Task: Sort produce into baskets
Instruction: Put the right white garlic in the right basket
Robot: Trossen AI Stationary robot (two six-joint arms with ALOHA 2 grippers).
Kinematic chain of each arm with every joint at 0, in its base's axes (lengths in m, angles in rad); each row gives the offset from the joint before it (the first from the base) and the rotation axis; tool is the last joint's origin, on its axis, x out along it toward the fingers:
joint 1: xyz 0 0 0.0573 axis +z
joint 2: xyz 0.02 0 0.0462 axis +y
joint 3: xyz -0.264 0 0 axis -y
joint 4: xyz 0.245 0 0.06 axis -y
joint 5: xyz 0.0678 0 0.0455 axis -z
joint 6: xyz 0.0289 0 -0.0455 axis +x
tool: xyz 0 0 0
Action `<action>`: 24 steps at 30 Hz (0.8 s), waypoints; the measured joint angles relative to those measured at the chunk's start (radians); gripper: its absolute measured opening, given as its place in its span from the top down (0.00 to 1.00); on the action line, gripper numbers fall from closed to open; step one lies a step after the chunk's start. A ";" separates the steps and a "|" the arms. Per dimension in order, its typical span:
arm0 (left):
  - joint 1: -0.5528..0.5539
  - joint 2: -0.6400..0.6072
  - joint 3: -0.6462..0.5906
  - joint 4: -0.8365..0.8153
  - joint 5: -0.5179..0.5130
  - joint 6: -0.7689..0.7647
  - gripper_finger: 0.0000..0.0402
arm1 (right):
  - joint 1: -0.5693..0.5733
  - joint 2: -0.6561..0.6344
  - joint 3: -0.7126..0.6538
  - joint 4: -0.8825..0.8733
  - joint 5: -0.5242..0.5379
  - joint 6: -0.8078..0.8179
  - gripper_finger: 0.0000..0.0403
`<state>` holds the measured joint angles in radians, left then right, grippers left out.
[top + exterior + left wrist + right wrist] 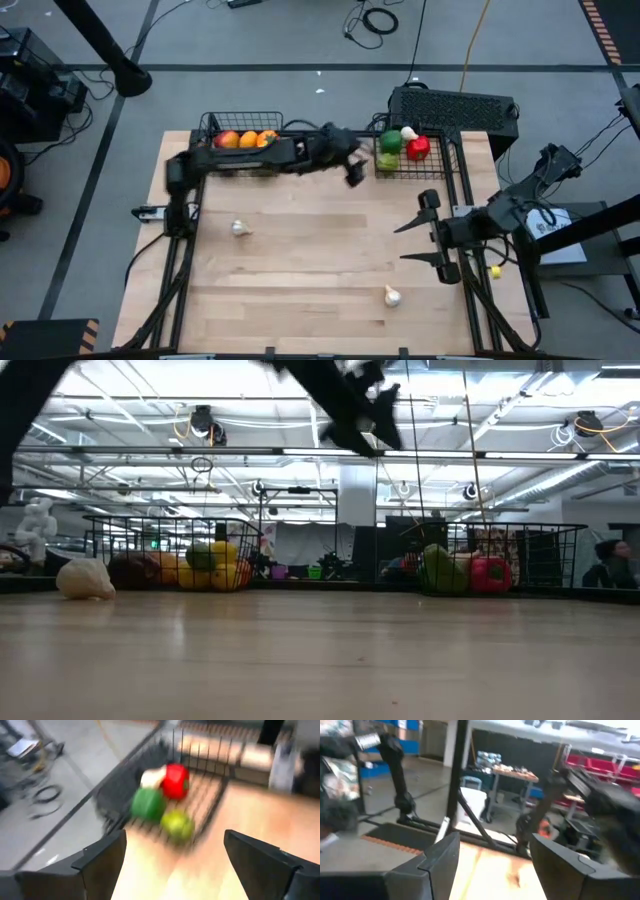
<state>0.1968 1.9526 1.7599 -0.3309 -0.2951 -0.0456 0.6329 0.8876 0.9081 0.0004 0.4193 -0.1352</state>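
Two dark wire baskets stand at the table's far edge. The left basket [240,132] holds a red apple and orange citrus. The right basket [418,155] holds a green pepper [148,803], a red pepper [176,781], a white garlic bulb [152,777] and a light green piece [178,824]. Two garlic bulbs lie on the table, one at the left [240,228] and one at the near right [392,296]. My left gripper [356,166] is open and empty, raised just left of the right basket. My right gripper [402,244] is open and empty over the table's right side.
A black box with vents [455,106] stands behind the right basket. A small yellow piece [494,270] lies just inside the table's right edge by the right arm. The left garlic bulb also shows in the low view [85,578]. Bare wood lies between the two bulbs.
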 joint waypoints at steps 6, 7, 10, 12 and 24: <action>-0.204 -0.158 0.000 -0.423 -0.318 -0.063 0.15 | 0.031 0.007 0.000 -0.143 0.153 0.119 0.42; -0.244 -0.165 0.000 -0.479 -0.367 -0.102 0.15 | 0.030 0.017 0.000 -0.178 0.159 0.157 0.42; -0.364 -0.174 -0.001 -0.632 -0.502 -0.231 0.15 | 0.030 0.061 0.000 -0.284 0.160 0.281 0.42; -0.437 -0.174 -0.014 -0.703 -0.596 -0.322 0.15 | 0.030 0.097 0.000 -0.337 0.159 0.361 0.41; -0.673 -0.174 -0.233 -0.750 -0.671 -0.690 0.15 | 0.099 0.307 0.000 -0.531 0.035 0.689 0.38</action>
<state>-0.4762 1.7790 1.5271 -1.0807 -0.9663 -0.7356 0.7319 1.1950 0.9077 -0.5306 0.4542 0.5534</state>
